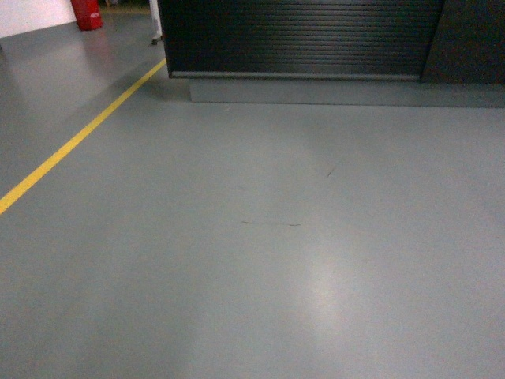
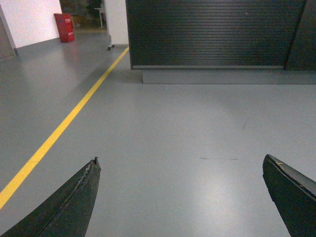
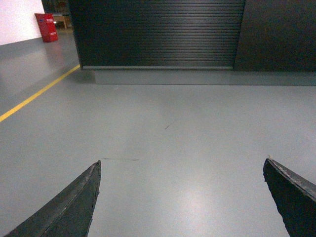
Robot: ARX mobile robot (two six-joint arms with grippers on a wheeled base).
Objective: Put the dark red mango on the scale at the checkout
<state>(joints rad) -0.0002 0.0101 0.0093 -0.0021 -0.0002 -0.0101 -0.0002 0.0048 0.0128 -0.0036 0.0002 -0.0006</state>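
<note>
The checkout [image 1: 300,35] stands straight ahead across bare grey floor [image 1: 260,260]; both the left gripper [image 2: 180,197] and the right gripper [image 3: 180,197] are spread wide and empty; neither mango nor scale is visible, so no arm seems nearer.

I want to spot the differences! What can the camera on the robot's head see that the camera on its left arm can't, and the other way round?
Only the head view: nothing extra, just more bare grey floor close to the robot.

Only the left arm view: the two black fingers of the left gripper, spread wide with nothing between them, plus more of a white pillar.

Both: the ribbed dark counter, the yellow line and the red box. No mango or scale shows in either.
</note>
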